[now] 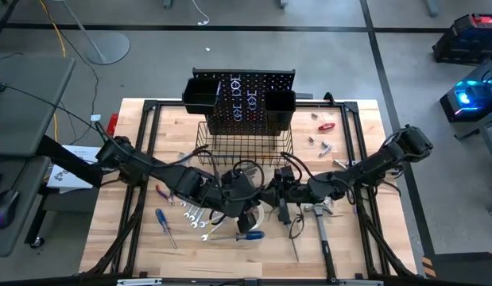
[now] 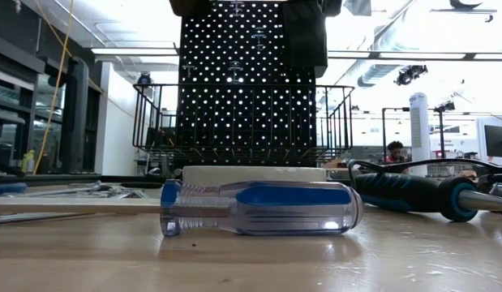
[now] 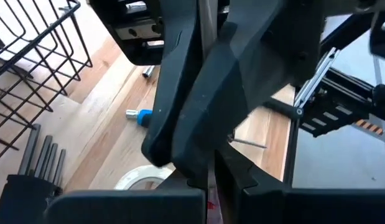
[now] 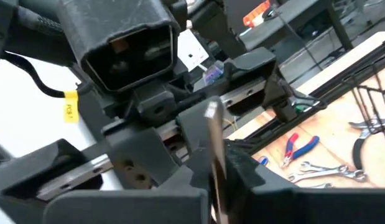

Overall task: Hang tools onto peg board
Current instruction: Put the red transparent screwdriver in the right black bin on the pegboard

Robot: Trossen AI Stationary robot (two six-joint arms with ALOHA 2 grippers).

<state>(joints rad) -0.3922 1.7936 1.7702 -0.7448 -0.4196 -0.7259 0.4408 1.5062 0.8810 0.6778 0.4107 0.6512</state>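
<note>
Both grippers meet over the table's middle, in front of the wire basket (image 1: 246, 147). My left gripper (image 1: 247, 199) and my right gripper (image 1: 281, 195) face each other, each shut on one slim silver tool (image 4: 212, 134). Whether it is a wrench or a screwdriver shaft does not show. The black peg board (image 1: 242, 99) stands upright at the far edge and carries two black bins (image 1: 202, 94). A blue-handled screwdriver (image 2: 259, 207), the white tape roll (image 2: 255, 173) and the hammer (image 1: 321, 226) lie flat on the table. My left gripper (image 3: 211, 177) pinches the silver tool's bar (image 3: 209, 143) between its two fingers, with the bar running on past them toward the right gripper. The tool is lifted clear of the table. My right gripper (image 4: 214, 168) pinches the same silver tool between its two fingers, below its flat free end (image 4: 211, 113), which stands out beyond them away from the left gripper. The tool hangs over the table, touching nothing else.
Wrenches (image 1: 194, 214), red-and-blue pliers (image 1: 162, 193) and a second blue screwdriver (image 1: 164, 226) lie on the left near part. A red-handled tool (image 1: 327, 125) and small silver bits (image 1: 321, 144) lie far right. A black frame (image 1: 146, 159) borders the tabletop.
</note>
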